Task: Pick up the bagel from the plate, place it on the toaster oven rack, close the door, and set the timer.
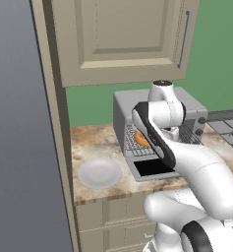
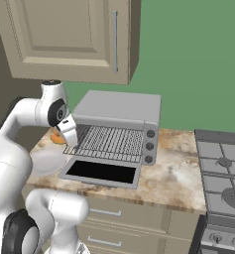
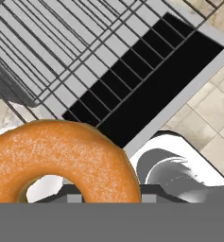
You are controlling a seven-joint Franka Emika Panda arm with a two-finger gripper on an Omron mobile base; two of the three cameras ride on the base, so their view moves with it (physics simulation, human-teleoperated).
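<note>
Up close, orange-brown ringed bagel (image 3: 61, 160), speckled, in the clenched pincer (image 3: 108, 198).

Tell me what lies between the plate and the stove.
The grey toaster oven, its dark glass door lying open on the marble counter, in the right base view.

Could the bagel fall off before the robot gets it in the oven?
Maybe. The bagel hangs over the left front corner of the pulled-out rack, so if let go there it might tip onto the open door or the counter. The rack's bars are thin and may let it wobble. The gripper sits close to the rack, so it might bump it. Whether the fingers hold the bagel firmly cannot be told.
</note>
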